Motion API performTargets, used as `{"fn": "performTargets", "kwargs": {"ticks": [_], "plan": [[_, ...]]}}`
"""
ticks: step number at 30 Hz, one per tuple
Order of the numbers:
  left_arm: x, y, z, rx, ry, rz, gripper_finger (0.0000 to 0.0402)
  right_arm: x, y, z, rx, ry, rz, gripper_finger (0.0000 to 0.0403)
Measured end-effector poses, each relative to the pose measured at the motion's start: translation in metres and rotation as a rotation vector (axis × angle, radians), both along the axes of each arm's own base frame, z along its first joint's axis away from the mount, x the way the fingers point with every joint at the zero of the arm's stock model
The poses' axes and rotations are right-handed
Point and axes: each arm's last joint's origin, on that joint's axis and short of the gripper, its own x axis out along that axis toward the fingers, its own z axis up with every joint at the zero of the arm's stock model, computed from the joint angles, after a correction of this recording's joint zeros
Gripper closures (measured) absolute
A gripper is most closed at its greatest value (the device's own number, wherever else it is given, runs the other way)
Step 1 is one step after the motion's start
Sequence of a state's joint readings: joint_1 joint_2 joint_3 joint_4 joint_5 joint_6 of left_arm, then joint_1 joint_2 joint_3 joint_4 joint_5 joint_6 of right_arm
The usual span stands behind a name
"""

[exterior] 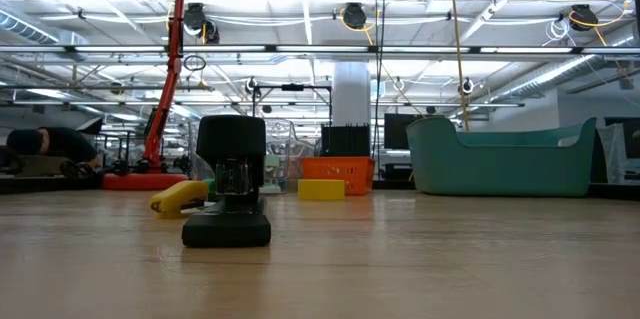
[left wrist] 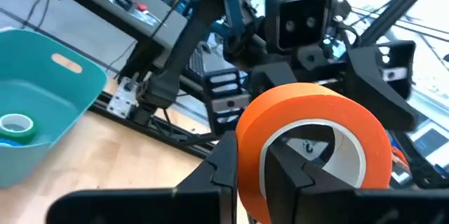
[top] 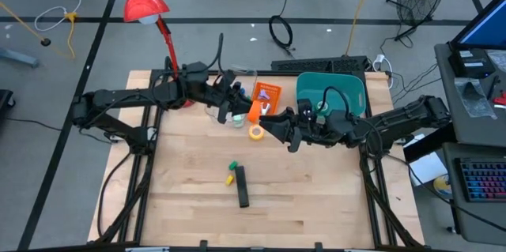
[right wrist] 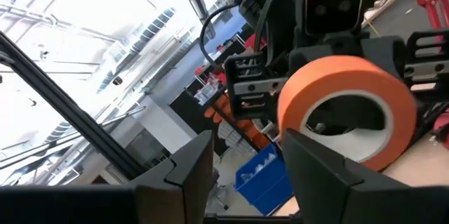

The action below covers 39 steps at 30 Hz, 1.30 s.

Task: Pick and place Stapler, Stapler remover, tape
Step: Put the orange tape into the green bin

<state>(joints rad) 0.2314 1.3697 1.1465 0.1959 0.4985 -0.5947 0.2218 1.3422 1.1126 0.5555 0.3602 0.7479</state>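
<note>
The orange tape roll (top: pixel 254 112) is up off the table near the middle of the back half, between the two grippers. My left gripper (top: pixel 239 110) has it. On the left wrist camera its fingers (left wrist: pixel 219 173) are clamped across the wall of the ring, one on the outside and one inside the pale core, with the roll (left wrist: pixel 312 136) standing on edge. My right gripper (top: pixel 273 124) faces it from the other side, just beside the roll. On the right wrist camera its fingers (right wrist: pixel 191 162) stand spread with a clear gap between them, and the roll (right wrist: pixel 347 101) sits beyond their tips, apart from them.

Directly below that meeting point, the yellow tape roll (top: pixel 255 132) lies flat on the wood. The green tape roll (left wrist: pixel 15 127) already lies in the teal bin (top: pixel 352 86), which stands at the back right of the table behind my right arm.

Toward the front, the black stapler (top: pixel 242 188) lies well apart from both grippers; on the low camera it (exterior: pixel 228 194) sits closest. Just left of its far half is a yellow piece (top: pixel 230 179), with a small green piece (top: pixel 233 166) just beyond. I cannot tell what either one is.

An orange box (top: pixel 268 95) lies at the back of the table, beside the bin.
</note>
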Motion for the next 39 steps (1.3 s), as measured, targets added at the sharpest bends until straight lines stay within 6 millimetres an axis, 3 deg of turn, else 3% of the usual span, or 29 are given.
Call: {"fn": "performTargets", "kwargs": {"ticks": [13,31,39], "plan": [[0.002,-0.014,0.003,-0.011,-0.022,-0.046,0.0366,0.000,-0.002,0.000,0.000,-0.001,-0.007,0.0236],[0.006,-0.011,0.000,-0.004,-0.020,0.012,0.0366,0.001,-0.004,-0.001,0.018,0.005,-0.013,0.0236],[0.006,-0.012,0.000,-0.006,-0.019,0.009,0.0366,0.002,-0.007,-0.001,0.030,0.009,-0.024,0.0271]]}}
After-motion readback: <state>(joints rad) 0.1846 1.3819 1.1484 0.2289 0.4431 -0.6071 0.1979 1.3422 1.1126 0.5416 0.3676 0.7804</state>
